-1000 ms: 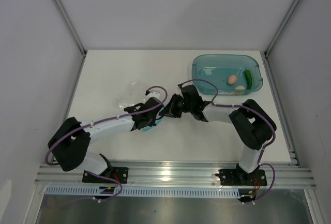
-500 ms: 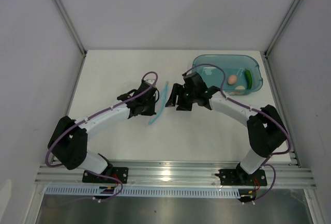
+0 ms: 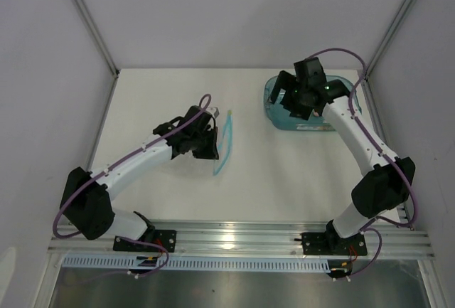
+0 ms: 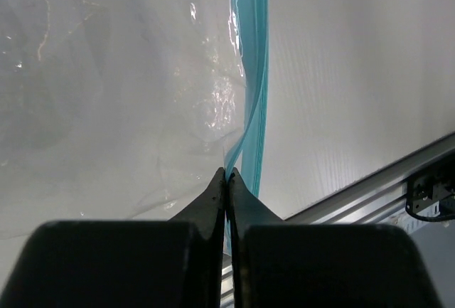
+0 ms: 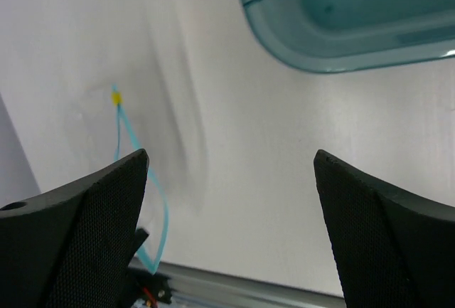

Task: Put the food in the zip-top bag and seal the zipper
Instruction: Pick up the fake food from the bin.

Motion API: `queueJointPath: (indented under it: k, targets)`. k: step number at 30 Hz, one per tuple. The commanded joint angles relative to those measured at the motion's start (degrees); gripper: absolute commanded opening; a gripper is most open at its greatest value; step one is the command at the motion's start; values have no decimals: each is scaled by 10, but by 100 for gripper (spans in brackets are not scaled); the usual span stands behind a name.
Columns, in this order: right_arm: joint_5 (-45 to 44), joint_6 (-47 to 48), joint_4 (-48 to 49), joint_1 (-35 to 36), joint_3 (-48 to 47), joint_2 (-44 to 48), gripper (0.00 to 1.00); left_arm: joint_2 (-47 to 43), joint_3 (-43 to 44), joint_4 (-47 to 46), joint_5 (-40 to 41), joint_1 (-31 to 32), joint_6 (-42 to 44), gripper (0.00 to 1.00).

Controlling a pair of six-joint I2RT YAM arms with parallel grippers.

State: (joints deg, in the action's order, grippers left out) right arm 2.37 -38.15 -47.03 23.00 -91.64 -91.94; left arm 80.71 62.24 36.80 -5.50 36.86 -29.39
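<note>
Top camera: my left gripper (image 3: pixel 213 150) clamps the bag's (image 4: pixel 106 73) zipper (image 3: pixel 227 137) edge; right gripper (image 3: pixel 286 100), spread wide, hovers over the tub (image 3: pixel 313 127); next, grab food.

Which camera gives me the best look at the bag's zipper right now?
The left wrist view: the zipper crosses it close up, running away from the shut left pincer pinching the zip-top bag. The top view shows only a thin teal loop; the right wrist view, a distant one.

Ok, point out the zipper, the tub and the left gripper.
zipper (image 4: pixel 256 73): left wrist view, middle of strip.
tub (image 5: pixel 355 41): right wrist view, curved wall.
left gripper (image 4: pixel 227 174): left wrist view, between shut fingertips.
</note>
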Motion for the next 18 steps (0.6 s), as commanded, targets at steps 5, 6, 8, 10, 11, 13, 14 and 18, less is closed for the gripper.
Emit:
queueJointPath:
  k: [5, 6, 8, 10, 11, 13, 14, 18]
  targets:
    - [-111, 72, -91, -62, -129, -71, 98, -41, -17, 8, -76, -3, 64, 1]
    - [-117, 76, -91, -65, -135, -77, 98, -48, -18, 1, -81, -4, 68, 1]
    - [-149, 85, -88, -69, -150, -96, 98, -51, -20, -8, -88, -3, 81, 0]
    - [-180, 78, -100, -79, -164, -126, 98, -44, -13, 1, -87, -3, 89, 1]
    - [-188, 57, -108, -93, -176, -139, 97, -42, -12, 5, -87, -4, 91, 1]
    - [-187, 35, -112, -110, -181, -171, 97, -42, -10, 7, -93, -5, 96, 0]
    - [-181, 25, -109, -118, -182, -182, 95, -42, -12, 7, -97, -6, 97, 0]
    - [-210, 17, -101, -140, -199, -228, 94, -35, -7, 4, -119, -9, 108, 1]
